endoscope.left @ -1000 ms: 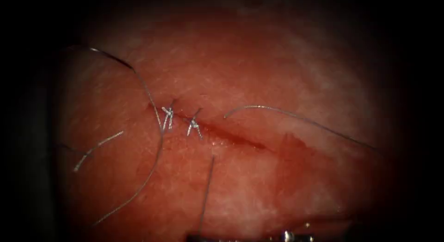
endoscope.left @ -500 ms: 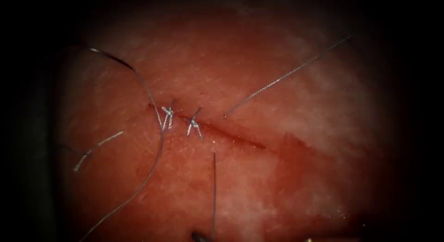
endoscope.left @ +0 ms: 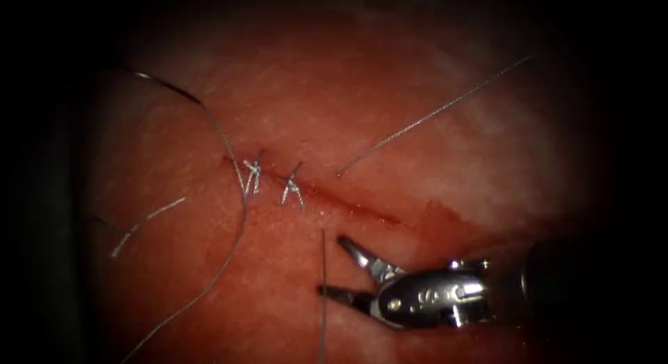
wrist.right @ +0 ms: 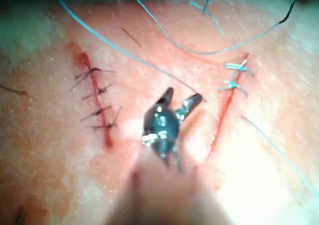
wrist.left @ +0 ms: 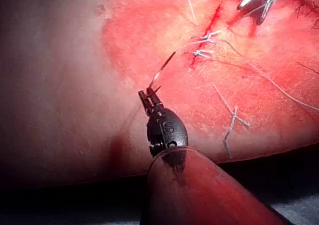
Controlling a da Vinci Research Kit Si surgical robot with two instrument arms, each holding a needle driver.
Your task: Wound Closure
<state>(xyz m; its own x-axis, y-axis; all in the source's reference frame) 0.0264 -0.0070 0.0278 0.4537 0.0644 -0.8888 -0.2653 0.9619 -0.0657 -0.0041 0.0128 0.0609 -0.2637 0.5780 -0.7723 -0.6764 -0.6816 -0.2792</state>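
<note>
cut (endoscope.left: 348,204) red, two knots (endoscope.left: 271,182) — right tool (endoscope.left: 337,266) agape, empty.

The right tool (endoscope.left: 339,266) is polished metal, its open jaws bright and glossy and its wrist a darker, smooth, shiny steel in the lower right of the endoscope frame. The left tool (wrist.left: 148,96) looks dark, smooth metal with a dull sheen, on a smooth matt shaft (wrist.left: 199,195). The tissue (endoscope.left: 417,113) is wet and glistening, finely grained and slightly rough. The thread (endoscope.left: 431,115) is thin, smooth and faintly shiny; the knots (endoscope.left: 252,175) left of centre look pale and fibrous.
</note>
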